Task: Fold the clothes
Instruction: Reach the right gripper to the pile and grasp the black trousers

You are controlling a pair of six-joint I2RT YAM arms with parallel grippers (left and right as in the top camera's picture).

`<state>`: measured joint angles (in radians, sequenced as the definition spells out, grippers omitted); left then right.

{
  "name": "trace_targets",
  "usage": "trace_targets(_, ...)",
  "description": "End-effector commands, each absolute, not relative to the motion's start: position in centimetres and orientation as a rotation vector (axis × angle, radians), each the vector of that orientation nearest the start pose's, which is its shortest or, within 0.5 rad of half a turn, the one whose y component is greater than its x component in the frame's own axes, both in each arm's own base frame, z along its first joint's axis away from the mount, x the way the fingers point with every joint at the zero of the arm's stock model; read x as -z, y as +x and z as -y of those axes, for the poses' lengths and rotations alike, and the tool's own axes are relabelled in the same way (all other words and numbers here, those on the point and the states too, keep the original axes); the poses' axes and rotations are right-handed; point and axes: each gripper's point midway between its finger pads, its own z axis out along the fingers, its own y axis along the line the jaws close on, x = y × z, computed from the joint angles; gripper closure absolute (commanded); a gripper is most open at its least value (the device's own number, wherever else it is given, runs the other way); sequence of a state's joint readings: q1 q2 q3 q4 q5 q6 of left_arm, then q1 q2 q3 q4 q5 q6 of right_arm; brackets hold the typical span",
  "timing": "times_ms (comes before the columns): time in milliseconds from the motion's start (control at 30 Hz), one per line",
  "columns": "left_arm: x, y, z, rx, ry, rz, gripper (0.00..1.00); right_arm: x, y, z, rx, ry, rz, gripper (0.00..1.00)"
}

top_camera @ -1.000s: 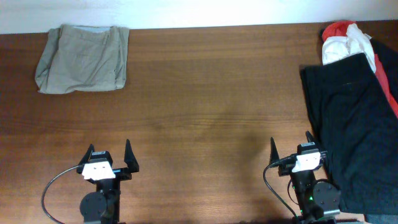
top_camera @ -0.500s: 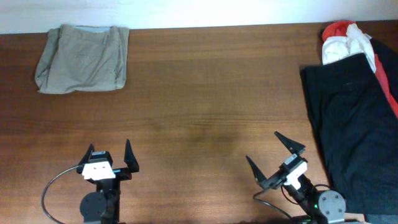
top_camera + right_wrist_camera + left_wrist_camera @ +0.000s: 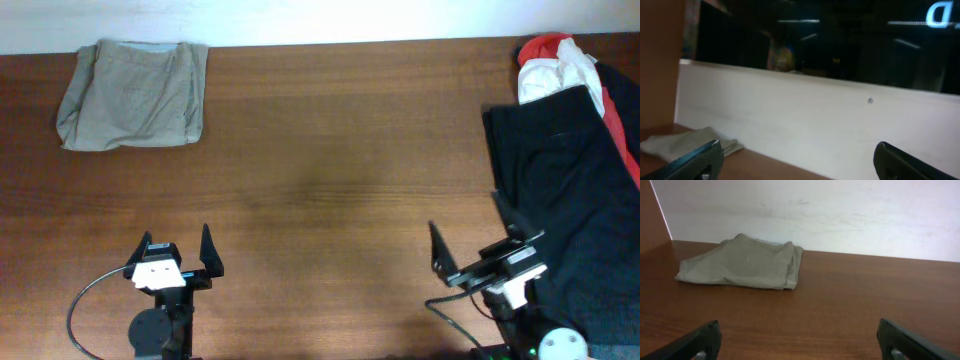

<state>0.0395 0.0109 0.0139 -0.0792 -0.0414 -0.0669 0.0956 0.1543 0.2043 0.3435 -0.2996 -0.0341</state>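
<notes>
1. The left gripper (image 3: 176, 243) has two black, pointed fingers (image 3: 205, 246) fixed to a white block (image 3: 155, 271).
2. Just near of it is a black round joint (image 3: 153, 327). A thin grey cable (image 3: 82, 300) loops out on its left.
3. The right gripper (image 3: 464, 215) is also black, with a white housing (image 3: 517, 292), a thin lead (image 3: 447, 304), a small green light (image 3: 514, 350) and a pale round cap (image 3: 560, 345).
4. In the wrist views, the fingertips (image 3: 697, 342) show as dark tapering wedges.

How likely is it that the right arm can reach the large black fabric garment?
Probably yes: the open right gripper sits at the edge of the black garment, with nothing between them.
</notes>
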Motion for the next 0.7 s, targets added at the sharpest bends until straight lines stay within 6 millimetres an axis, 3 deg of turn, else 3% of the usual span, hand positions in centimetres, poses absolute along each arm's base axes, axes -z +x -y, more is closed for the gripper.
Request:
trace_targets(0, -15.7, 24.5, -1.7, -0.029, -0.11, -1.644, 0.01, -35.5, 24.0, -6.1, -0.155, -0.292, -1.197, 0.01)
trace_targets(100, -15.7, 24.5, -1.7, -0.029, -0.11, -1.644, 0.01, -36.8, 29.4, -5.1, -0.039, -0.274, -1.347, 0.01)
trace_targets(200, -15.7, 24.5, -1.7, -0.03, -0.11, -1.644, 0.01, -36.2, 35.3, -3.2, 0.097, -0.219, -1.558, 0.01)
trace_targets(300, -15.7, 24.5, -1.7, -0.029, -0.11, -1.644, 0.01, -32.0, 40.9, -2.9, 0.218, -0.365, -1.878, 0.01)
trace_targets(367, -15.7, 24.5, -1.7, -0.029, -0.11, -1.644, 0.01, -28.7, 43.0, -3.0, 0.215, -0.418, -2.084, 0.01)
trace_targets(467, -15.7, 24.5, -1.7, -0.029, -0.11, -1.644, 0.01, -25.5, 44.9, -3.2, 0.207, -0.451, -2.217, 0.01)
trace_targets(500, -15.7, 24.5, -1.7, -0.03, -0.11, -1.644, 0.01, -24.4, 45.8, -2.7, 0.24, -0.442, -2.246, 0.01)
trace_targets(533, -15.7, 24.5, -1.7, -0.029, -0.11, -1.644, 0.01, -23.1, 47.5, -0.9, 0.353, -0.423, -2.26, 0.01)
trace_targets(667, -15.7, 24.5, -1.7, -0.029, -0.11, -1.644, 0.01, -19.8, 49.5, 2.8, 0.468, -0.367, -2.331, 0.01)
